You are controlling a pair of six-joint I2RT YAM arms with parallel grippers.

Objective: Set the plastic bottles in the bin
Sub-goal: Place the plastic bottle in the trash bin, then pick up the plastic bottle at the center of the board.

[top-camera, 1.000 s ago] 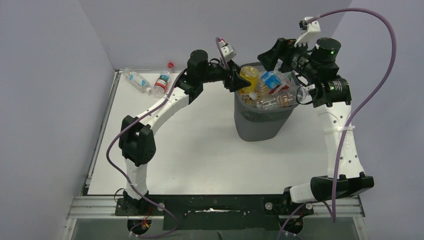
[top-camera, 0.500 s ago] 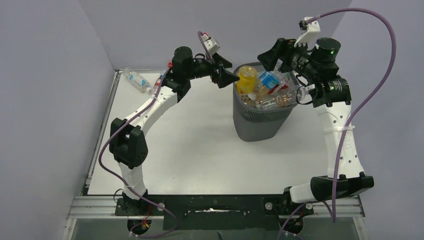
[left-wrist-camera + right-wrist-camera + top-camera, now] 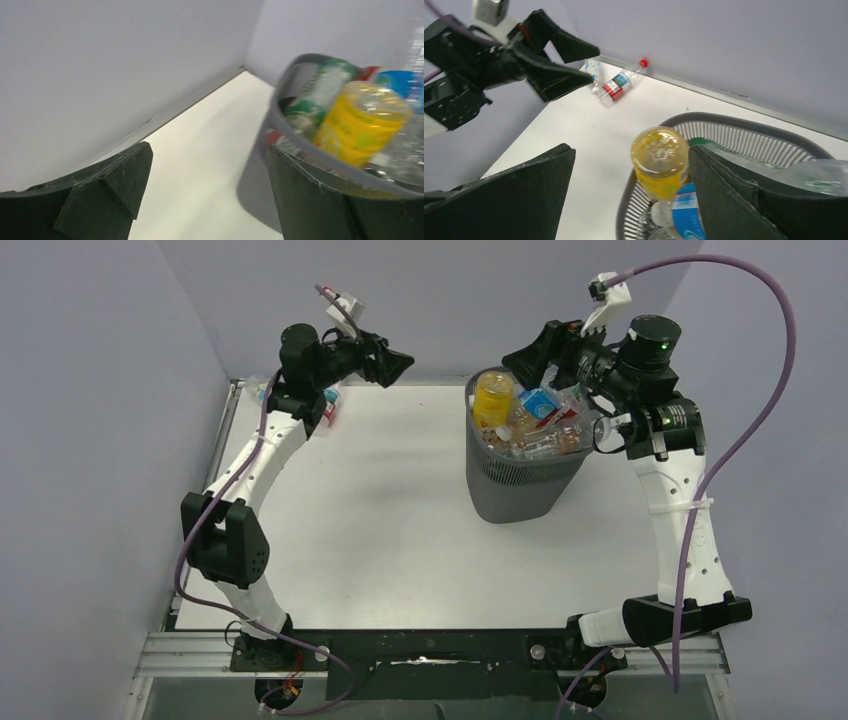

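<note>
No words or numbers can be read anywhere. The red-capped bottle [image 3: 620, 84] lying on the counter [image 3: 574, 130] has a red, white and blue label, but the print is too small to read. The blue-label bottle [image 3: 687, 211] in the bin [image 3: 744, 120] shows only blurry white marks, not letters

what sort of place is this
Probably a robot lab test cell: left arm and right arm bolted to a metal frame at a white table, plain walls boxing it in, and a mesh bin packed with plastic bottles.
</note>
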